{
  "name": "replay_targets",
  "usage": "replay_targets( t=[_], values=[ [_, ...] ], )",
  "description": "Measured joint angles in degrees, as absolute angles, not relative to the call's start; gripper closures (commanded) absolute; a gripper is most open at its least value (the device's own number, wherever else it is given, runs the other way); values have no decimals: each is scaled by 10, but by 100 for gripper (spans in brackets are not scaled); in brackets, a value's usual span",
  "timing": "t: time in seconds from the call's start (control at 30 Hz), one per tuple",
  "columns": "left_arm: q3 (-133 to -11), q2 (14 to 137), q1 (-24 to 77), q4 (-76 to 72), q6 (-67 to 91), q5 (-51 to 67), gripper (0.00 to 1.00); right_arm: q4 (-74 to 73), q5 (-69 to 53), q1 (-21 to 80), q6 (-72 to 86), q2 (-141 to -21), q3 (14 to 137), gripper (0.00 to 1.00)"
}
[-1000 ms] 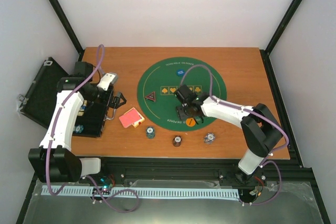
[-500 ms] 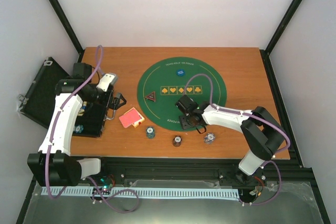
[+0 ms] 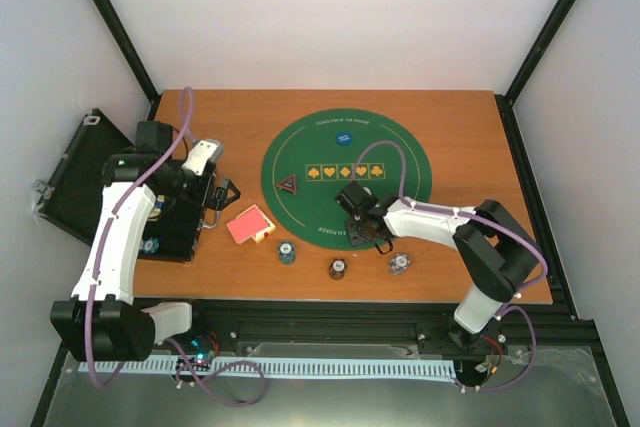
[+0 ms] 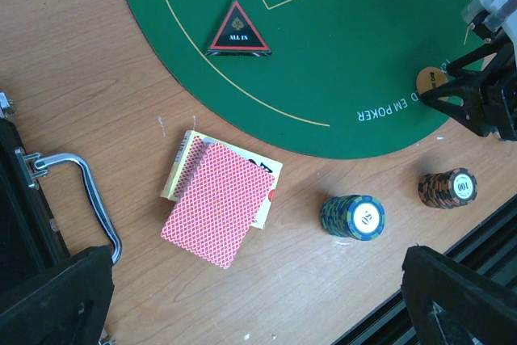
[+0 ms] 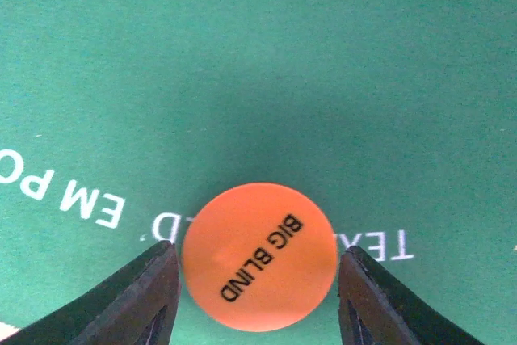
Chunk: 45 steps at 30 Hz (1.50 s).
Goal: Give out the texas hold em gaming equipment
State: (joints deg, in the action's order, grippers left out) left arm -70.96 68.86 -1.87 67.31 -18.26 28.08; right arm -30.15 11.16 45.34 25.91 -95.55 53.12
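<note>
Presently the right gripper (image 5: 257,252) stands part-closed astride the orange button disc (image 5: 258,268) (marked BIG BLIND), its fingers (image 5: 137,300) at the disc's 9 and 3 o'clock edges; actual contact cannot be confirmed. The disc lies flat near the green mat's (image 5: 242,54) 5 o'clock rim.

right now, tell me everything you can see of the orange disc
The orange disc is flat, round and plastic-looking, with BIG BLIND printed in black. It lies face up on the green mat, over its white lettering. The right arm's jaws stand close on either side; whether they touch it is unclear.
</note>
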Motion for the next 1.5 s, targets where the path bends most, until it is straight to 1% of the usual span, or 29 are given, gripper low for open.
replay_targets(
  t=[0.2, 0.47, 0.57, 0.6, 0.77, 0.97, 1.23, 1.4, 1.5],
  values=[
    [-710, 682, -19, 673, -182, 276, 0, -296, 113, 431, 259, -955, 526, 51],
    [-710, 676, -19, 674, -182, 274, 0, -289, 118, 404, 258, -945, 514, 53],
    [-710, 676, -19, 674, -182, 273, 0, -295, 120, 389, 258, -931, 502, 52],
    [-710, 676, -19, 674, -182, 273, 0, -314, 128, 376, 258, -908, 493, 50],
    [-710, 676, -19, 674, -182, 273, 0, -334, 140, 401, 257, -896, 518, 47],
    [-710, 676, -19, 674, -182, 272, 0, -326, 126, 432, 256, -904, 546, 48],
    [-710, 676, -19, 674, -182, 272, 0, -309, 109, 435, 256, -960, 540, 55],
    [-710, 676, -19, 674, -182, 270, 0, -301, 114, 435, 256, -963, 532, 59],
    [-710, 676, -19, 674, -182, 268, 0, -301, 119, 432, 256, -963, 531, 60]
  ],
)
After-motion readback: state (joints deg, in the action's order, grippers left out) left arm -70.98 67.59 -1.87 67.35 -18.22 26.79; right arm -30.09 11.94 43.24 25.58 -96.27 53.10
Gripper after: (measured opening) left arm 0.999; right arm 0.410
